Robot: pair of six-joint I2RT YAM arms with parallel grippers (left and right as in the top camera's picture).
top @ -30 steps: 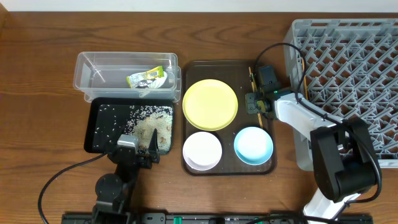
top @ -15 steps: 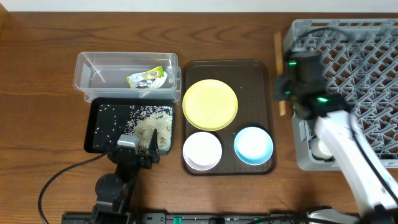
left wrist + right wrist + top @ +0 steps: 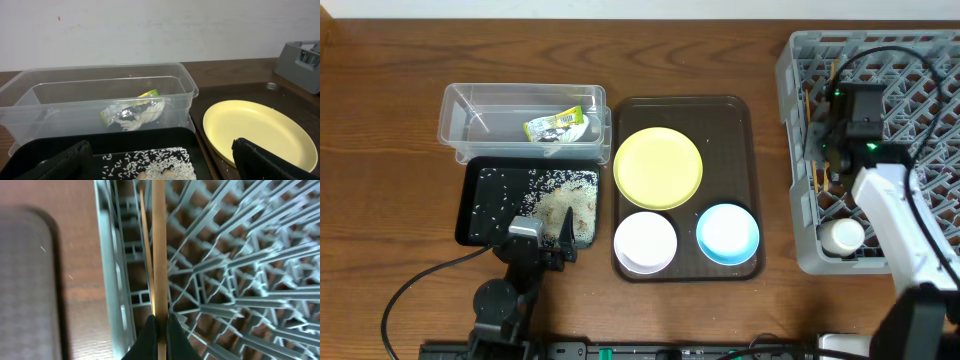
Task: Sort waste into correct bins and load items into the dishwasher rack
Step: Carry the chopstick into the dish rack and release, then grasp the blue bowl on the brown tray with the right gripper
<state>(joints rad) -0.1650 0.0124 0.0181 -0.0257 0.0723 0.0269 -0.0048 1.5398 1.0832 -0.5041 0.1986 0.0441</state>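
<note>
While the right pincer [image 3: 159, 322] is clamped narrowly on one chopstick, it holds it over the left side of the dishwasher rack [image 3: 800, 60], which takes up the right edge of the counter [image 3: 380, 100] up to its far corner. The stick runs lengthwise just inside the rack's left wall, above the grey pegs. A white cup [image 3: 843, 236] sits in the rack's near-left corner. Toward the middle of the counter, the brown serving tray [image 3: 740, 120] carries the yellow plate [image 3: 658, 167] at its far end, with the white bowl [image 3: 645, 241] and the blue bowl [image 3: 727, 233] side by side at its near end. Left of it, the clear tub [image 3: 455, 110] holds the snack wrapper [image 3: 556, 126], and the black tray [image 3: 470, 200] just in front of the tub holds scattered rice [image 3: 565, 195]. The left pincer [image 3: 161, 150] is spread wide, above the near edge of the black tray and gripping nothing.
</note>
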